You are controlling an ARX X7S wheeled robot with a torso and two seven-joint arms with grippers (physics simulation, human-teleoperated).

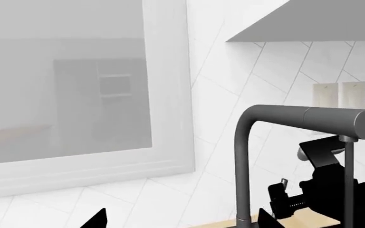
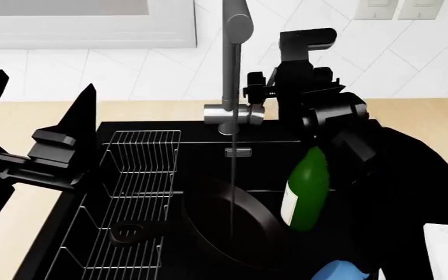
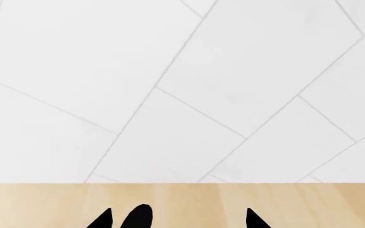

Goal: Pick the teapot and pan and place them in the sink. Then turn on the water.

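Pan (image 2: 235, 224) is already down in the sink (image 2: 170, 131), handle (image 2: 142, 232) running out toward the wire rack (image 2: 135, 192) on the robot's left, hole end resting on the wires. Teapot (image 2: 339, 273) shows only as a blue sliver at the bottom edge of head view, just right of the pan and below the green bottle (image 2: 303, 189); looks to be inside the basin but can't confirm, mostly cut off. A thin stream of water (image 2: 233, 192) drops from the faucet (image 2: 237, 70) spout onto the pan, so I judge the tap is on and the task is about done. Key relation: the faucet base and lever block (image 2: 234, 114) sit just left of the right gripper (image 2: 261, 87), which is up at the back wall beside the riser, wrist over the sink's rear right. Its jaws look parted w/ a dark rounded end, likely the lever's tip, between them; right wrist view shows it near the left fingertip, over the wood surface (image 3: 182, 199) and tile, nothing held. Whether they touch the lever, can't tell. Left gripper (image 2: 41, 96) hangs over the sink's left edge near the rack, jaws wide apart, empty, well away from the faucet. So the right arm is the nearer one for any lever tweak; it'd need a short move toward robot left. Risk: the right forearm is close over the bottle.
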